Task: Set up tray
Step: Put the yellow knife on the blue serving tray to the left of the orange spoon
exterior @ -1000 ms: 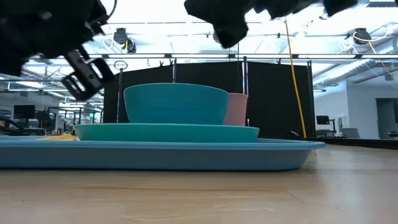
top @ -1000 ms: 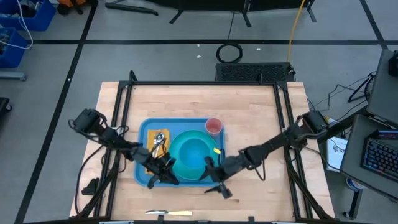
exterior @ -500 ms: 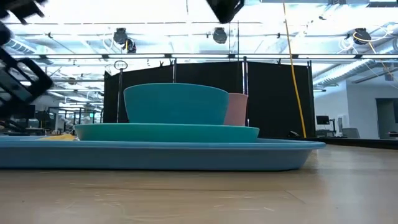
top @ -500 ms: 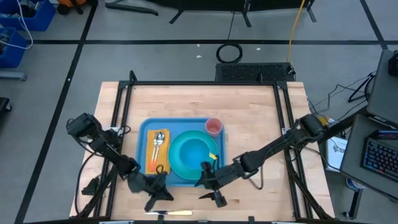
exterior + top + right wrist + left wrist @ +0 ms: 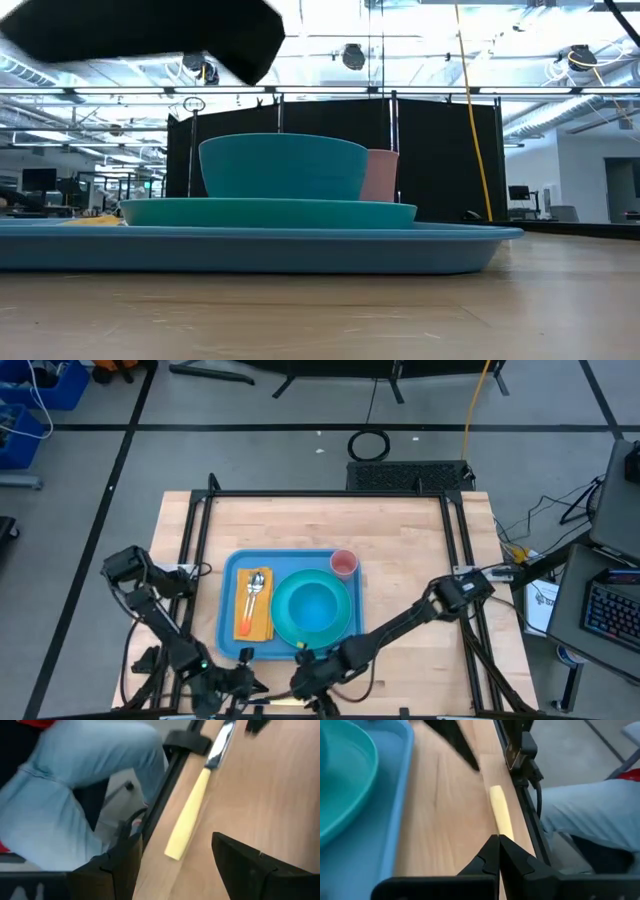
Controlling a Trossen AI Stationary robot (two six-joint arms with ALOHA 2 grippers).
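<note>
The light-blue tray [image 5: 232, 565] lies on the wooden table and carries a teal plate [image 5: 345, 622] with a teal bowl [image 5: 312, 605], a pink cup [image 5: 343, 563], and an orange napkin [image 5: 245, 622] with a spoon [image 5: 255, 584]. A knife with a yellow handle [image 5: 500, 811] lies along the table's near edge, outside the tray. My left gripper [image 5: 498, 851] is shut, with its tips above one end of that handle. My right gripper [image 5: 175, 867] is open, its fingers held above and on either side of the handle's end [image 5: 176, 848]; the blade [image 5: 220, 742] points away from it. My left gripper comes low over the table, its shut fingertips [image 5: 492, 847] above the end of the knife's yellow handle [image 5: 507, 834]. They do not touch it. The knife lies flat on the table.
The table's black frame rail [image 5: 517, 780] runs right beside the knife. A person in jeans [image 5: 65, 805] sits just past the near edge. Bare wood [image 5: 330, 520] lies beyond the tray. A dark arm [image 5: 150, 35] fills the low view's upper left.
Both grippers have moved from over the tray toward the table's near edge and down toward the knife lying there. The left one left the napkin side and the right one left the plate's near rim. Nothing on the tray has moved.
</note>
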